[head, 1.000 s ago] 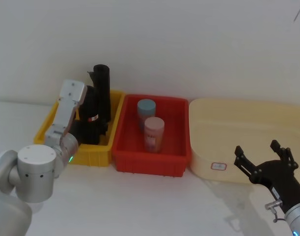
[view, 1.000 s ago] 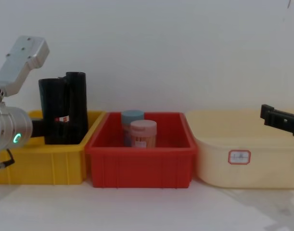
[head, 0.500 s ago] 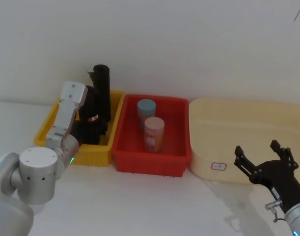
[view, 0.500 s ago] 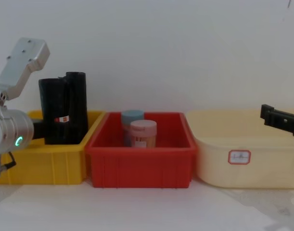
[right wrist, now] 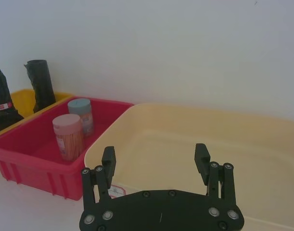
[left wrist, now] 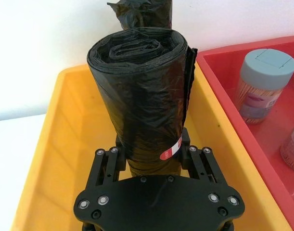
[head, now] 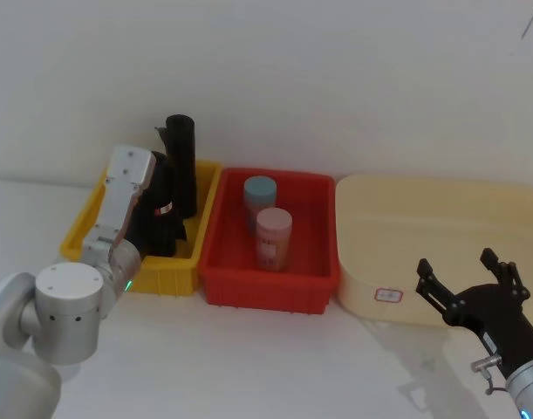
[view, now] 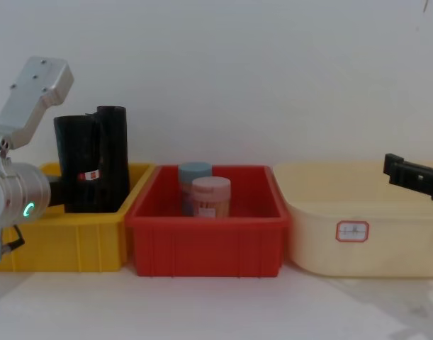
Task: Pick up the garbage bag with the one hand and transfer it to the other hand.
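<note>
The garbage bag (head: 164, 188) is a black roll with a red-and-white label band, standing upright in the yellow bin (head: 161, 279). My left gripper (left wrist: 151, 144) is closing on its lower part, with a finger on either side just below the label. The same roll (view: 78, 152) shows from the side with its upper half above the bin's rim. My right gripper (head: 467, 275) hangs open over the near edge of the cream tub (head: 423, 253), far from the roll, with nothing between its fingers (right wrist: 108, 156).
A plain black roll (head: 181, 161) stands right behind the garbage bag in the same bin. The red bin (head: 266, 292) in the middle holds a blue-lidded jar (head: 259, 196) and a pink-lidded jar (head: 273, 236). A white wall rises close behind the bins.
The garbage bag has shifted slightly left, away from the plain roll, as my left gripper closes. The right arm has not moved.
</note>
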Available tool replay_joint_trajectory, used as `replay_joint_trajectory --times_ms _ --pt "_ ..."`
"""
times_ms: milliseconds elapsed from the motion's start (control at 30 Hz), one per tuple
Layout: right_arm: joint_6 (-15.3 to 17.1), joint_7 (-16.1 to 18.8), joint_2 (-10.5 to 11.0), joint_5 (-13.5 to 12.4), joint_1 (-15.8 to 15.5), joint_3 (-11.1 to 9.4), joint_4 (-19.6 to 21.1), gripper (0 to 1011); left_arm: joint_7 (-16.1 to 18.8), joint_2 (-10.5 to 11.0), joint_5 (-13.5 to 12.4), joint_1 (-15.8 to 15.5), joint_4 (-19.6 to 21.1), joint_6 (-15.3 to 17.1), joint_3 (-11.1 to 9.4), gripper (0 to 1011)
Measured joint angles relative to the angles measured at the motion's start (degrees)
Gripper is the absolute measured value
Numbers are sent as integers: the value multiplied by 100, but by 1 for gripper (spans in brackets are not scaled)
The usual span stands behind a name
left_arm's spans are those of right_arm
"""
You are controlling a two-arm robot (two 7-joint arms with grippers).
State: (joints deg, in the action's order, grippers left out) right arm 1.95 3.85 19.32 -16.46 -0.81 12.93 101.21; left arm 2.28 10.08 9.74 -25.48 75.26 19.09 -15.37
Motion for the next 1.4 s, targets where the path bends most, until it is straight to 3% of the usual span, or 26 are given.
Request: replay_joint_trajectory --times_ms 300,567,667,1033,1400 --pt "98 71 -8 -29 142 -25 -113 1002 6 -3 -5 0 -7 -14 1 533" --pt "353 271 -23 -104 550 2 -420 1001 6 -6 -9 0 -11 -20 1 494" --pt "546 402 -45 -121 839 71 -591 1001 6 -6 -9 0 -11 -21 1 486" --pt "1306 728 -267 26 1916 536 -1139 1002 5 -5 -9 0 -11 -27 1 486" --pt "1906 965 -498 286 2697 1011 -1583 1002 5 -5 -9 0 -11 -27 1 486"
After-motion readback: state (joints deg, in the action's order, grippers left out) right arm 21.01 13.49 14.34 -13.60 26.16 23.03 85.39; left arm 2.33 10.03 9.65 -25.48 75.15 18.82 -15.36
